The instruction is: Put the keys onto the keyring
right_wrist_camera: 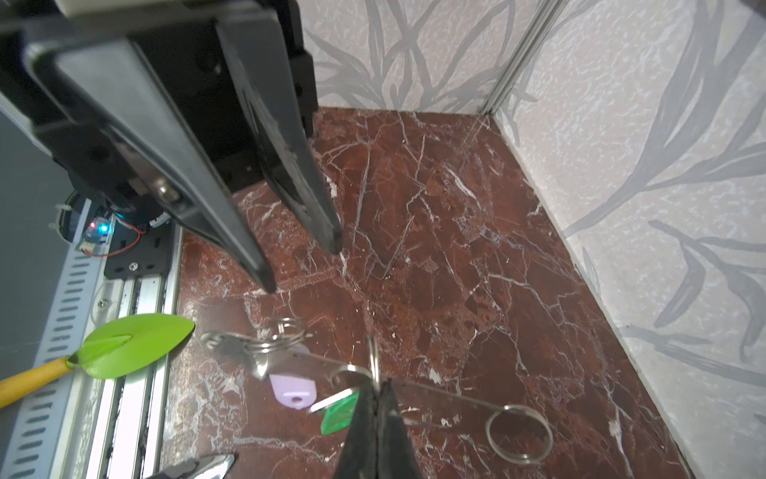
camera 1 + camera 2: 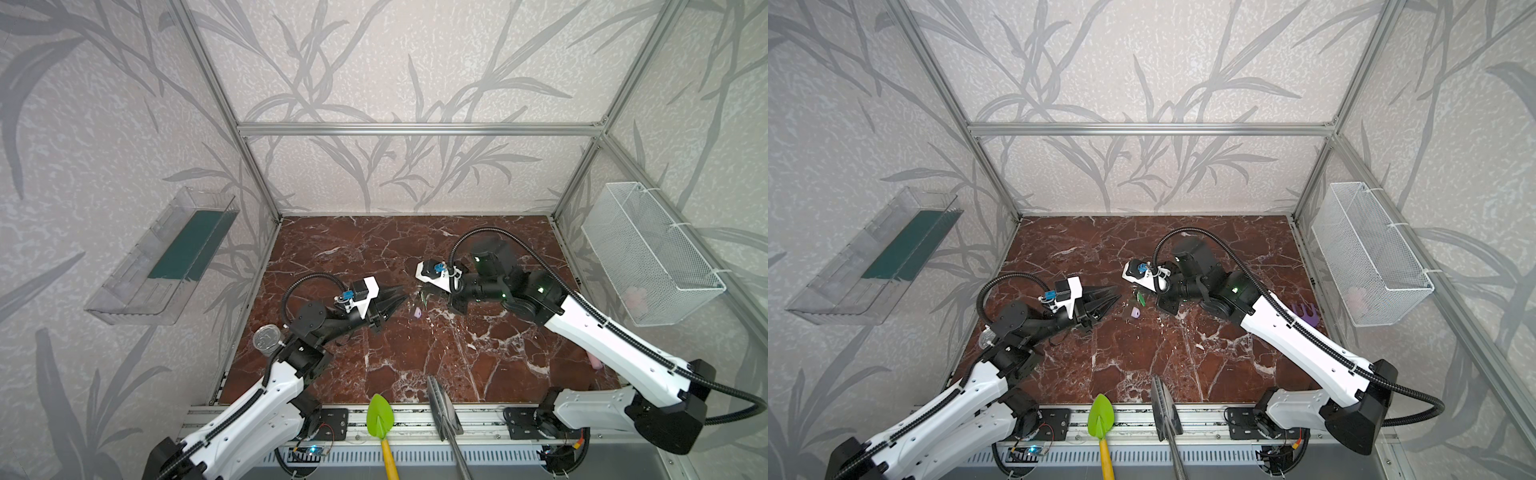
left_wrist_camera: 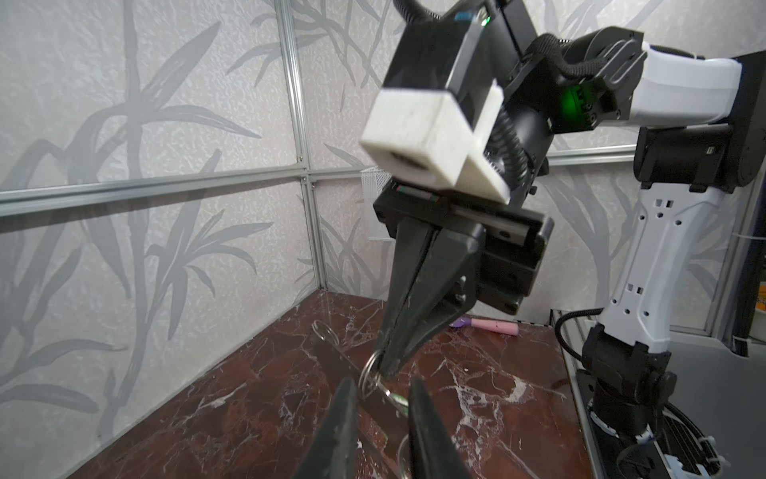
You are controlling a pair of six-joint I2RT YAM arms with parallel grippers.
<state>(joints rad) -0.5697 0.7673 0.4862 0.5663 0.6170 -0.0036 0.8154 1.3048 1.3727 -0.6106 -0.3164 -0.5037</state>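
The keyring [image 1: 439, 400] is a clear flat strip held up above the marble, carrying three thin metal rings. My right gripper [image 1: 378, 387] is shut on the middle ring [image 1: 374, 356] and holds it upright. The same grip shows in the left wrist view, with the right gripper [image 3: 384, 370] on the ring [image 3: 368, 375]. The green key [image 1: 338, 414] lies against that gripper's fingers; I cannot tell whether it is threaded on the ring. The lilac key [image 1: 292, 387] is under the strip near the end ring [image 1: 286, 334]. My left gripper [image 1: 302, 265] hovers open and empty just above. Both keys, green [image 2: 1141, 298] and lilac [image 2: 1135, 312], show in a top view.
A green trowel [image 2: 379, 415] with a yellow handle and a dark metal tool [image 2: 442, 411] lie over the front rail. A silver tin can [image 2: 266, 338] stands by the left arm. A purple clawed object [image 2: 1306, 313] lies at the right. A wire basket [image 2: 648, 257] hangs on the right wall.
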